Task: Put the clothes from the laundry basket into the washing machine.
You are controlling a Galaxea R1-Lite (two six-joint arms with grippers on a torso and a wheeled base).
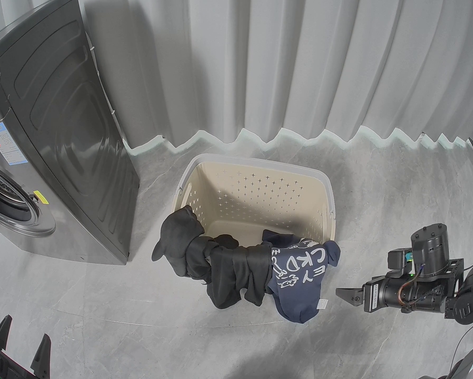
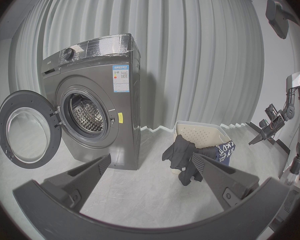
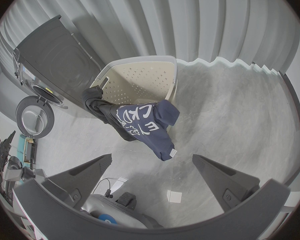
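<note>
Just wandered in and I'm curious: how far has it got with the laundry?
Barely begun. Done: the washing machine door stands open, and the drum looks empty. In hand: nothing; the left end effector and right end effector are both open and empty. Left: the black garment and navy garment hang over the rim of the laundry basket and both must go in.

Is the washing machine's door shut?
No, the round door of the washing machine is swung wide open, showing the drum inside.
</note>
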